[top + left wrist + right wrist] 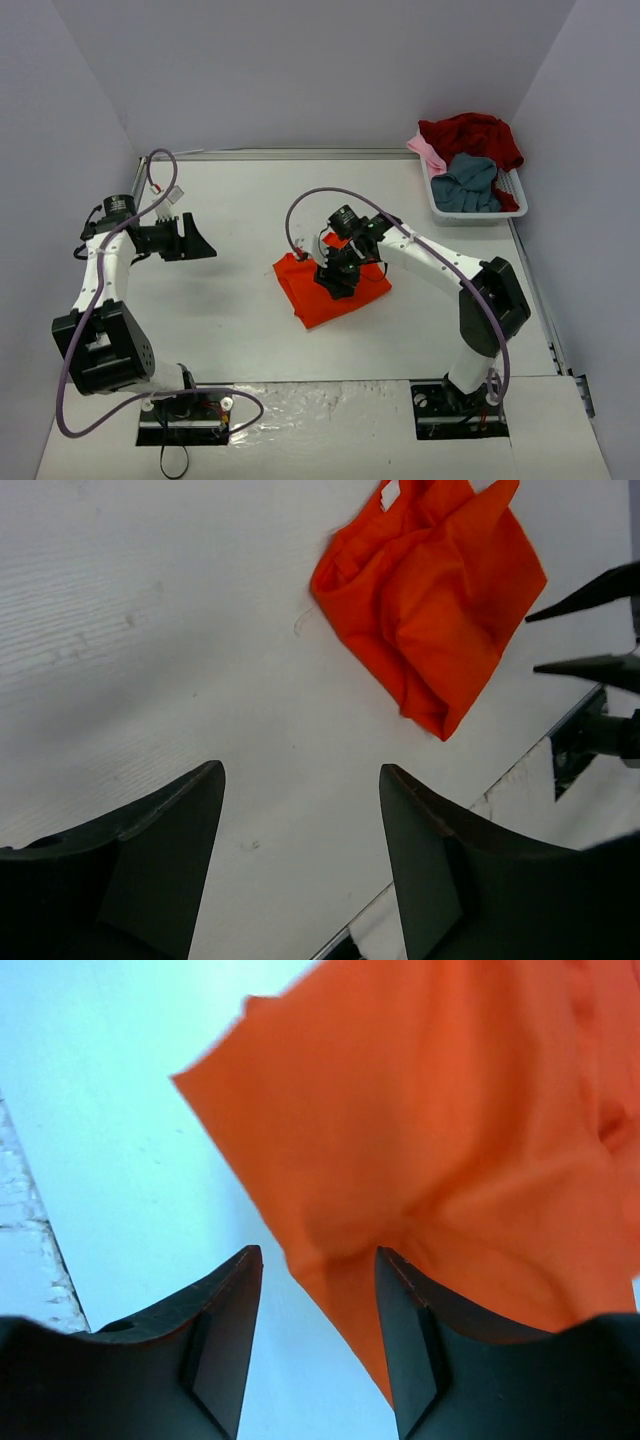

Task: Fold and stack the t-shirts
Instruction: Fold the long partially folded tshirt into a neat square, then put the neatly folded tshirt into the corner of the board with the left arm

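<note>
The bright orange-red t-shirt point(318, 295) lies bunched and partly folded on the white table, mid-centre. It also shows in the left wrist view point(430, 600) and the right wrist view point(450, 1150). My right gripper point(337, 280) hangs just over the shirt's right part, jaws open, the cloth lying below the fingers point(410, 1350) with nothing between them. My left gripper point(190, 240) is open and empty over bare table at the left, well apart from the shirt. A dark red shirt point(470, 135), a grey-blue shirt point(468, 183) and a pale pink shirt point(428, 152) lie in the basket.
The white slatted basket point(515, 190) stands at the far right corner. Grey walls close in the table on the left, back and right. The arm bases point(185, 410) sit at the near edge, with a seam in the table in front of them.
</note>
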You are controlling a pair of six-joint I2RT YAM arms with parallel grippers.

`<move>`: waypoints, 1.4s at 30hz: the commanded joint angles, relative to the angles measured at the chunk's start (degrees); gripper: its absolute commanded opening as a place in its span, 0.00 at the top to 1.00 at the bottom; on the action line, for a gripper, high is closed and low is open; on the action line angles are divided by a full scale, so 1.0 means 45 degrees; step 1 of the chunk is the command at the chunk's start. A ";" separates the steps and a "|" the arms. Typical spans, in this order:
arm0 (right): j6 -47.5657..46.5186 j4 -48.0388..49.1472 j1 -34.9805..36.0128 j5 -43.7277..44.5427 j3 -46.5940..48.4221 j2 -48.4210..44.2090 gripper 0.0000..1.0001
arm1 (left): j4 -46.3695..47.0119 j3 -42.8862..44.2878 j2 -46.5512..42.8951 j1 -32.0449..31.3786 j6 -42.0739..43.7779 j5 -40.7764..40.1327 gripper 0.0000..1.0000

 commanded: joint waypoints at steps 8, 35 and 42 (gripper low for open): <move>-0.1963 -0.0545 0.1092 0.0441 -0.0789 -0.0072 0.48 | 0.1427 0.0866 0.0643 0.0271 -0.2176 0.0838 0.35; -0.1263 -0.0349 0.3591 0.1572 0.0519 0.1515 0.42 | 0.2130 -0.0345 -0.0685 0.1053 -0.2313 0.0565 0.31; -0.0171 0.0839 0.3709 0.3696 0.0695 0.1299 0.40 | 0.2364 -0.0462 -0.1036 0.1170 -0.2430 0.0623 0.31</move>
